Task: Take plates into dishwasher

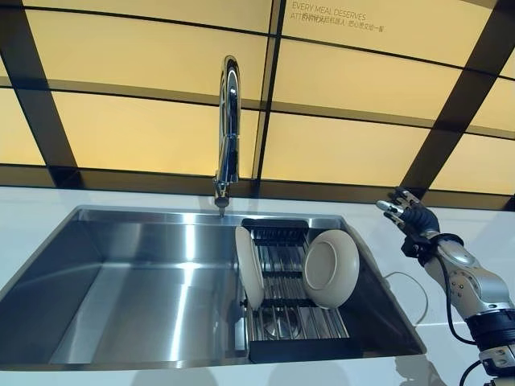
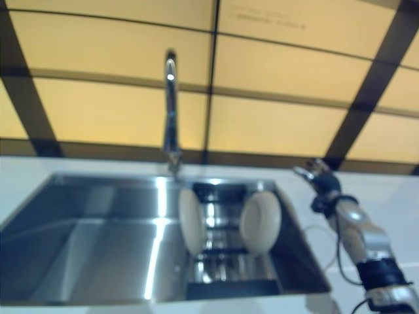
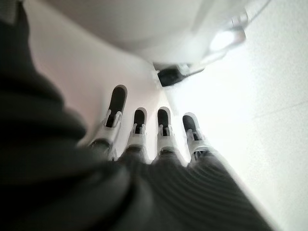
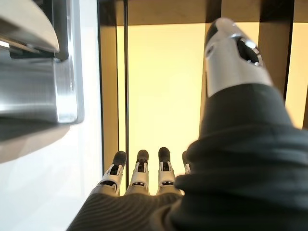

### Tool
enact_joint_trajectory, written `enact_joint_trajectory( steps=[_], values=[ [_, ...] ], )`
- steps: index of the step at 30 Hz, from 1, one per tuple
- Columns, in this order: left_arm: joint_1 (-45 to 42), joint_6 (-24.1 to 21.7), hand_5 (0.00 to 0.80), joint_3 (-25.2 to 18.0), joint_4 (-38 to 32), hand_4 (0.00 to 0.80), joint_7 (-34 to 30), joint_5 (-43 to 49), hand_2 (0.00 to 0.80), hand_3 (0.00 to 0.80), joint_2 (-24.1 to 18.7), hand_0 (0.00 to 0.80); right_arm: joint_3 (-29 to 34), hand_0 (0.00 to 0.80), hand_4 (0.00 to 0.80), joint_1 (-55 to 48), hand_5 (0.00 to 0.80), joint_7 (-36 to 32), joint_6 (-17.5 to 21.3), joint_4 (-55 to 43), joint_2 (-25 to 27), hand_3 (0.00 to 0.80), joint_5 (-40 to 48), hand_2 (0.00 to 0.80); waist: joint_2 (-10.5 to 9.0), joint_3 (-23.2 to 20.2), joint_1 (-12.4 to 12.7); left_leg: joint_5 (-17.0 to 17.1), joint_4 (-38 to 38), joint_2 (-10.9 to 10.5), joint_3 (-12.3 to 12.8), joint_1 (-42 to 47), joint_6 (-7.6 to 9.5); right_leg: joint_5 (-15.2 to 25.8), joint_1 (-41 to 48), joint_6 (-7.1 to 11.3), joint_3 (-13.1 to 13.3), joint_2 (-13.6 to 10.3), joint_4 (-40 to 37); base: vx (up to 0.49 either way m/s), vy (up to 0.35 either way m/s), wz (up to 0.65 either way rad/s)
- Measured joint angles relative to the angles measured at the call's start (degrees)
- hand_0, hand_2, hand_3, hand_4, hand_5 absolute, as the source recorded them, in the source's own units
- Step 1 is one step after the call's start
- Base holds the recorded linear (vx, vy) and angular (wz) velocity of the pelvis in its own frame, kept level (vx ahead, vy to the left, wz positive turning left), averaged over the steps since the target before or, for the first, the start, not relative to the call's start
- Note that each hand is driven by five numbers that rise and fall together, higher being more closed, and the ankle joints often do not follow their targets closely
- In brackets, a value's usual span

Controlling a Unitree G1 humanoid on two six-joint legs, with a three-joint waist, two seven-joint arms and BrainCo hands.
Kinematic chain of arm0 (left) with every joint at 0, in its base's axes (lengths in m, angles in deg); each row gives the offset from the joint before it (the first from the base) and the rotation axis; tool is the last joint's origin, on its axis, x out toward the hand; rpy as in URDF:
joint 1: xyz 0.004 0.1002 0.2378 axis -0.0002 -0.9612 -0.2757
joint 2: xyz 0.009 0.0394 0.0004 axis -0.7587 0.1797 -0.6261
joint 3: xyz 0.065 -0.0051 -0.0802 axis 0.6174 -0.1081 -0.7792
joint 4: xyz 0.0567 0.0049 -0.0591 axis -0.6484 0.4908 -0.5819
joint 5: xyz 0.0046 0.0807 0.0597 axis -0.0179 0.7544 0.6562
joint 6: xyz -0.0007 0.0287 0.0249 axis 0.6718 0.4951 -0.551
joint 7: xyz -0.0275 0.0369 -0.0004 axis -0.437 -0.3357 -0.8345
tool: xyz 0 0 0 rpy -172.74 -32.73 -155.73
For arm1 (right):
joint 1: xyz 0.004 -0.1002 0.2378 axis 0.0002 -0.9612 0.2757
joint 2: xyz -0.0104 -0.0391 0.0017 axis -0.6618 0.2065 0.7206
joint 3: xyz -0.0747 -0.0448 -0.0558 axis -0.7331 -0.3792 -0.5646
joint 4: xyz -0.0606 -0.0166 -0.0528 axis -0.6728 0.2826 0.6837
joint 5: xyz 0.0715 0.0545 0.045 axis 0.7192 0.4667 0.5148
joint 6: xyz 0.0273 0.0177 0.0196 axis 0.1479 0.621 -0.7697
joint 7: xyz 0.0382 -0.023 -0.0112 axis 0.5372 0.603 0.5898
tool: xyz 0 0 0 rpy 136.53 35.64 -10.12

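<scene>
Plates: two cream ones, both standing on edge in the dark rack (image 1: 294, 322) that sits at the right end of the steel sink (image 1: 121, 297). Left plate (image 1: 249, 267) at the rack's left side, nearly edge-on. Right plate (image 1: 331, 268) at the rack's right side, tilted, its underside turned toward the left plate. Bare rack wires between the two. Chrome faucet (image 1: 228, 129) rises behind the sink, its spout just above the rack's back left corner.

Right hand (image 1: 406, 215) raised over the white counter (image 1: 451, 233), right of the sink and well apart from the rack; fingers straight and spread, holding nothing. Left hand (image 3: 144, 144) seen only by its own wrist camera: fingers straight, side by side, empty, against a pale surface.
</scene>
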Motion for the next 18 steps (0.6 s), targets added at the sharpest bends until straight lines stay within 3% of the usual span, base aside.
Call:
enact_joint_trajectory(
  steps=[6,18],
  values=[
    [-0.64,-0.28,0.0,-0.01,0.09,0.0,0.12,0.0,0.0,0.0,0.15,0.0,1.24,0.0,0.0,-0.12,0.0,-0.34,-0.83,-0.8,0.6,0.0,-0.06,0.0,0.77,-0.3,-1.06,-0.14,-0.16,-0.07,-0.01,-0.06,0.08,-0.09,0.0,-0.11,0.0,-0.1,0.08,0.0,0.0,0.0],
    [-0.99,-0.3,0.0,-0.11,0.09,0.0,0.21,0.01,0.0,0.0,0.65,0.0,1.11,0.0,0.0,-5.21,0.0,-5.66,-9.15,-1.93,1.28,0.0,-0.9,0.0,1.7,-0.91,-1.11,-0.16,-0.2,-0.03,-0.07,0.08,0.05,-0.13,0.18,-0.17,-0.07,-0.05,0.11,0.0,0.0,0.0]
  ],
)
